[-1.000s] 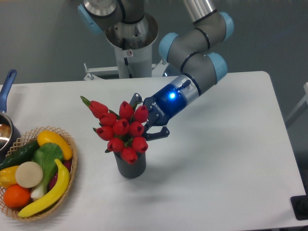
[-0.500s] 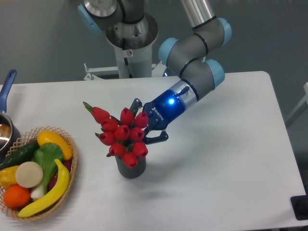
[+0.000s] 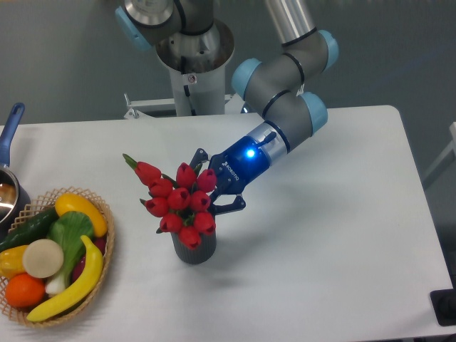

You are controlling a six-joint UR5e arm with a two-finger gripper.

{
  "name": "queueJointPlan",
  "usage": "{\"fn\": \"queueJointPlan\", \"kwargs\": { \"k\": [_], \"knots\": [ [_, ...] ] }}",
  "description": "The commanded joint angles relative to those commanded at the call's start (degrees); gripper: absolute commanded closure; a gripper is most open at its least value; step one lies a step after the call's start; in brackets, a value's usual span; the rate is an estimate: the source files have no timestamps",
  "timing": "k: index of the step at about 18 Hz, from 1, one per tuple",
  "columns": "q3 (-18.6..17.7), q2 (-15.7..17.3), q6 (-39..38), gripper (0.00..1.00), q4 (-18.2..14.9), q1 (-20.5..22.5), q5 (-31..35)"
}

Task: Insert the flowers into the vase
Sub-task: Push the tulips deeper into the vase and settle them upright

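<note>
The flowers (image 3: 177, 199), a bunch of red tulip buds with green leaves, stand with their stems down in the vase (image 3: 194, 249), a small dark grey ribbed cylinder at the table's middle. The bunch leans to the left and spreads wider than the vase mouth. My gripper (image 3: 211, 182) reaches in from the right, directly behind the buds. Its two dark finger links show behind and to the right of the bunch. The fingertips are hidden by the buds, and the bunch moves along with the gripper.
A wicker basket (image 3: 105, 235) of fruit and vegetables sits at the front left. A metal pot with a blue handle (image 3: 10, 128) is at the left edge. The robot base (image 3: 192, 78) stands behind the table.
The gripper has shifted slightly left and down, and the flowers have sunk a little lower into the vase with it.
</note>
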Motion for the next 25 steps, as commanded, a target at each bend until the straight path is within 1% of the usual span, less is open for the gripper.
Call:
{"fn": "queueJointPlan", "kwargs": {
  "k": [3,5,9,11,13,16,17,18,20,21,23,25],
  "knots": [
    [0.3,-0.4,0.1,0.61,0.1,0.0,0.4],
    [0.4,-0.5,0.1,0.61,0.1,0.1,2.4],
    [0.3,-0.9,0.2,0.61,0.2,0.9,2.5],
    [0.4,-1.2,0.8,0.57,0.1,1.1,2.5],
    [0.0,-1.3,3.5,0.53,0.1,1.6,2.5],
    [-0.3,-1.3,4.0,0.47,0.1,1.7,2.5],
    [-0.3,-1.3,4.0,0.41,0.1,1.8,2.5],
    [-0.3,-1.3,4.1,0.29,0.2,1.9,2.5],
    [-0.2,-1.1,4.1,0.15,0.2,2.1,2.5],
    [-0.2,-1.1,4.1,0.07,0.2,2.1,2.5],
    [-0.2,-0.7,4.0,0.05,0.2,2.2,2.5],
    [-0.2,-0.2,4.1,0.0,0.2,2.3,2.5]
  ]
}}
